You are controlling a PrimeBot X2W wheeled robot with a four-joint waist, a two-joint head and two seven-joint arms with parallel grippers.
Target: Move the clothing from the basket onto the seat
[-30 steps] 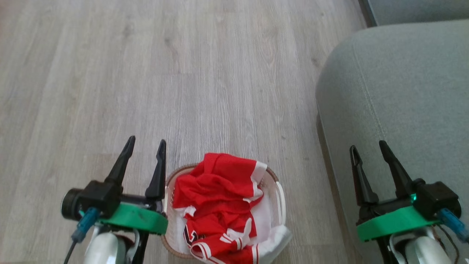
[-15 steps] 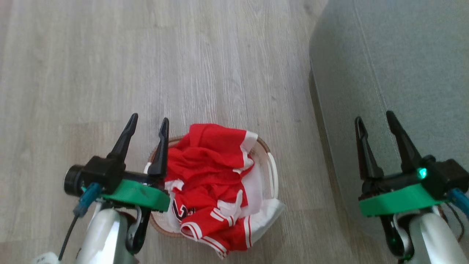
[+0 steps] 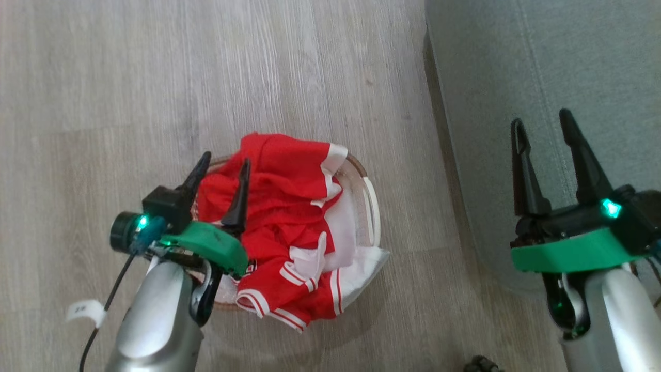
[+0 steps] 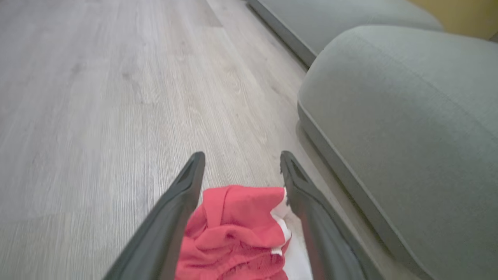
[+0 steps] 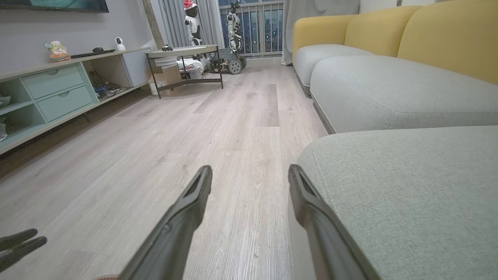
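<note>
ok, basket first: it sits on the wood floor, just beside the grey-green seat with a strip of floor between them. the clothing is all in it, a crumpled red heap with white bands, piled above the rim. one red, striped hem droops over the near edge. a white corner pokes out on the seat side; i can't tell if that's garment or liner.

left arm now: the silver forearm comes up from the lower left and the left gripper hangs over the basket's left half, fingers leaning toward the seat. in the left wrist view the gripper frames the red cloth between its two fingers. jaws are spread wide with nothing clamped, and i can't tell whether the tips touch the fabric.

right arm: its forearm stands at the lower right, with the right gripper above the seat's front edge. in its wrist view it points along the floor with the cushion on one side. fingers are fully apart and empty. no clothing lies on the seat.
</note>
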